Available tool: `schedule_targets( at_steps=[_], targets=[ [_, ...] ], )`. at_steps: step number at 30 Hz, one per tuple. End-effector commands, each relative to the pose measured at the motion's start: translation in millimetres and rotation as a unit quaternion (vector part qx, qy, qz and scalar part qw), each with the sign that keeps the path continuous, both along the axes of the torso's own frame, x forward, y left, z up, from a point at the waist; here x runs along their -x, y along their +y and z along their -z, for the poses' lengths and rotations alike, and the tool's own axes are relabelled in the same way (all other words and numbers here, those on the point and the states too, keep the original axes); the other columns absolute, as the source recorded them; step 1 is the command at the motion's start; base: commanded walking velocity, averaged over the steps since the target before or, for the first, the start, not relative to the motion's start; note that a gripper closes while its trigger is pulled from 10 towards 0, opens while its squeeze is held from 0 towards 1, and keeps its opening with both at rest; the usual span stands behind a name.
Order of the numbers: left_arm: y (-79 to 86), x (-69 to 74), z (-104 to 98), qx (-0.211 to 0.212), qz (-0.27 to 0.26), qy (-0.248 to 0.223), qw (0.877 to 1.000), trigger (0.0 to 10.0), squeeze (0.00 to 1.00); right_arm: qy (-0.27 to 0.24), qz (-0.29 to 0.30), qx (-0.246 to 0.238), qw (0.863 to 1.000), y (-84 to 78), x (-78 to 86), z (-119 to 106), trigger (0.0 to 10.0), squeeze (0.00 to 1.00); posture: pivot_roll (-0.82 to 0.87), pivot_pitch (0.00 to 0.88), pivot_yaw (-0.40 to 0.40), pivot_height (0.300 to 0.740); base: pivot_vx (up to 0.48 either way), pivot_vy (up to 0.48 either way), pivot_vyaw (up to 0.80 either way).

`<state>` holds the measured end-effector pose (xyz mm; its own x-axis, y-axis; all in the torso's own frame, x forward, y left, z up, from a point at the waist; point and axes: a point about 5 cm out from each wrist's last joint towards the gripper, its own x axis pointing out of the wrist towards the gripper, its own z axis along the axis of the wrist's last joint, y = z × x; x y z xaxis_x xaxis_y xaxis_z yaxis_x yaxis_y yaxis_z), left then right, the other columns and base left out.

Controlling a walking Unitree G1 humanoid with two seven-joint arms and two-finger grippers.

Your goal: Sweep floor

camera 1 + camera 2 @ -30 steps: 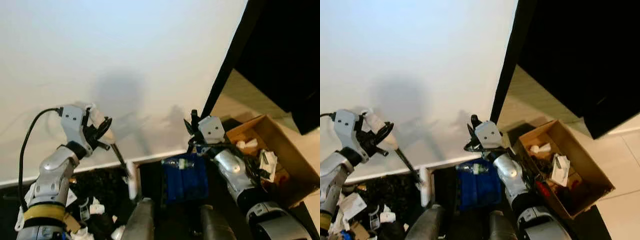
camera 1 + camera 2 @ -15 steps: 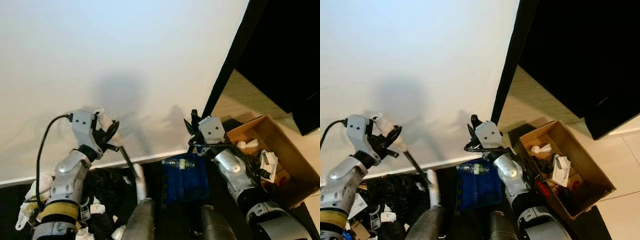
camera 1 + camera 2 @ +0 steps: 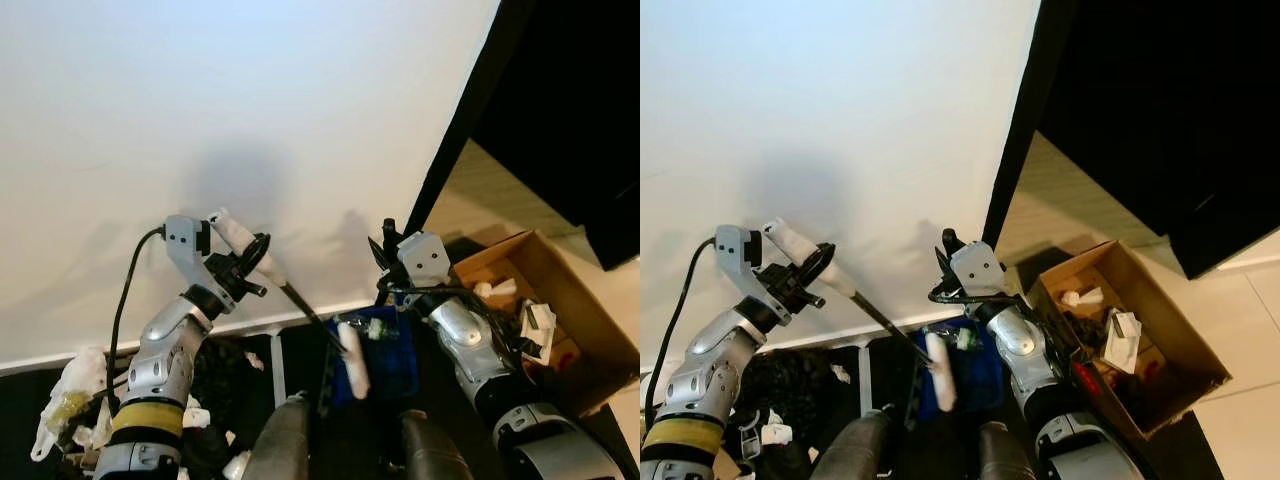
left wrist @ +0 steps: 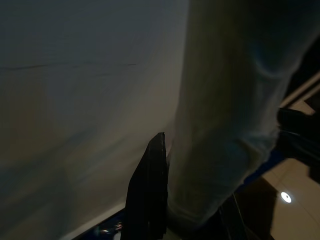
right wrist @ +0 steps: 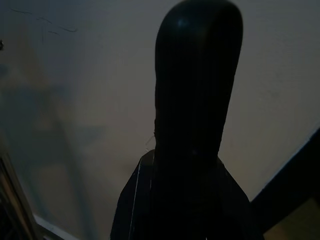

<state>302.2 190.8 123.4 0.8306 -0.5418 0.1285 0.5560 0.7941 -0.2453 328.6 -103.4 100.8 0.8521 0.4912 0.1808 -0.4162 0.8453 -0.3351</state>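
Note:
My left gripper (image 3: 243, 268) is shut on the white handle (image 4: 225, 120) of a hand brush, raised in front of the white wall. The brush's thin black shaft slants down to the right, and its white head (image 3: 352, 370) hangs over the blue dustpan (image 3: 390, 362). The dustpan stands on the dark floor by the skirting, with a clear plastic bottle (image 3: 372, 327) at its upper edge. My right gripper (image 3: 390, 265) is shut on the dustpan's black handle (image 5: 197, 100), just above the pan.
A cardboard box (image 3: 565, 300) with paper and other rubbish stands at the right. White crumpled litter (image 3: 75, 395) lies on the dark floor at the left. A black door frame (image 3: 455, 130) runs up beside the wall, with pale floor beyond it.
My left arm has swung the brush to the right. Its head moved from the dark floor on the left to over the blue dustpan. The right arm has stayed still.

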Motion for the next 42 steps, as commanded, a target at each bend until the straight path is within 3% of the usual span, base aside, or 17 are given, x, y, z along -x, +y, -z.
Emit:
schedule_targets(
  at_steps=[1, 4, 8, 11, 12, 13, 15, 18, 20, 24, 29, 34, 40, 41, 42],
  targets=[
    [-2.4, 4.4, -0.9, 0.020, 0.010, -0.002, 1.000, 10.0, 0.00, -0.005, 0.004, 0.003, 1.000, -3.0, 1.5, 1.6, 10.0, 0.00, 0.24, 0.251, 0.021, 0.740, 0.000, 0.000, 0.00],
    [-1.1, 6.7, -11.4, 0.040, 0.017, -0.009, 0.999, 10.0, 0.00, -0.006, 0.005, 0.003, 1.000, -2.8, 1.3, 1.4, 10.0, 0.00, 0.25, 0.250, 0.023, 0.740, 0.000, 0.000, 0.00],
    [4.1, 10.2, -21.7, 0.029, 0.026, -0.020, 0.999, 10.0, 0.00, -0.006, 0.005, 0.003, 1.000, -2.9, 1.5, 1.5, 10.0, 0.00, 0.25, 0.249, 0.027, 0.740, 0.000, 0.000, 0.00],
    [20.9, 15.2, -33.3, -0.032, 0.023, -0.036, 0.999, 10.0, 0.00, -0.006, 0.006, 0.002, 1.000, -3.6, 1.9, 2.0, 10.0, 0.00, 0.25, 0.248, 0.030, 0.740, 0.000, 0.000, 0.00],
    [20.9, 15.2, -33.3, -0.032, 0.023, -0.036, 0.999, 10.0, 0.00, -0.006, 0.006, 0.002, 1.000, -3.6, 1.9, 2.0, 10.0, 0.00, 0.25, 0.248, 0.030, 0.740, 0.000, 0.000, 0.00],
    [29.3, 17.7, -36.2, -0.065, 0.020, -0.040, 0.997, 10.0, 0.00, -0.005, 0.007, 0.002, 1.000, -3.9, 2.2, 2.6, 10.0, 0.00, 0.26, 0.249, 0.032, 0.740, 0.000, 0.000, 0.00],
    [29.3, 17.7, -36.2, -0.065, 0.020, -0.040, 0.997, 10.0, 0.00, -0.005, 0.007, 0.002, 1.000, -3.9, 2.2, 2.6, 10.0, 0.00, 0.26, 0.249, 0.032, 0.740, 0.000, 0.000, 0.00],
    [46.5, 21.7, -38.4, -0.124, 0.012, -0.040, 0.991, 10.0, 0.00, -0.004, 0.007, 0.002, 1.000, -3.7, 2.7, 3.4, 10.0, 0.00, 0.26, 0.250, 0.032, 0.740, 0.000, 0.000, 0.00],
    [54.2, 21.9, -35.0, -0.158, 0.006, -0.036, 0.987, 10.0, 0.00, -0.003, 0.007, 0.001, 1.000, -2.7, 2.7, 3.6, 10.0, 0.00, 0.26, 0.252, 0.028, 0.740, 0.000, 0.000, 0.00],
    [53.0, 19.8, -28.6, -0.168, 0.002, -0.033, 0.985, 10.0, 0.00, -0.003, 0.006, 0.001, 1.000, -2.1, 2.5, 3.5, 10.0, 0.00, 0.26, 0.252, 0.025, 0.740, 0.000, 0.000, 0.00],
    [39.6, 11.0, 4.5, -0.210, -0.017, -0.035, 0.977, 10.0, 0.00, -0.005, 0.003, 0.002, 1.000, -1.3, 1.7, 2.1, 10.0, 0.00, 0.24, 0.254, 0.020, 0.740, 0.000, 0.000, 0.00],
    [31.3, 6.5, 19.2, -0.200, -0.030, -0.019, 0.979, 10.0, 0.00, -0.006, 0.005, 0.003, 1.000, -3.6, 1.5, 1.6, 10.0, 0.00, 0.23, 0.255, 0.021, 0.740, 0.000, 0.000, 0.00],
    [7.8, -0.9, 26.1, -0.105, -0.005, 0.010, 0.994, 10.0, 0.00, -0.008, 0.006, 0.005, 1.000, -5.3, 2.4, 1.8, 10.0, 0.00, 0.21, 0.265, 0.024, 0.740, 0.000, 0.000, 0.00],
    [7.8, -0.9, 26.1, -0.105, -0.005, 0.010, 0.994, 10.0, 0.00, -0.008, 0.006, 0.005, 1.000, -5.3, 2.4, 1.8, 10.0, 0.00, 0.21, 0.265, 0.024, 0.740, 0.000, 0.000, 0.00],
    [-3.9, -0.2, 24.0, -0.070, 0.027, 0.012, 0.997, 10.0, 0.00, -0.009, 0.007, 0.004, 1.000, -5.2, 2.7, 1.8, 10.0, 0.00, 0.21, 0.263, 0.031, 0.740, 0.000, 0.000, 0.00]
  ],
)
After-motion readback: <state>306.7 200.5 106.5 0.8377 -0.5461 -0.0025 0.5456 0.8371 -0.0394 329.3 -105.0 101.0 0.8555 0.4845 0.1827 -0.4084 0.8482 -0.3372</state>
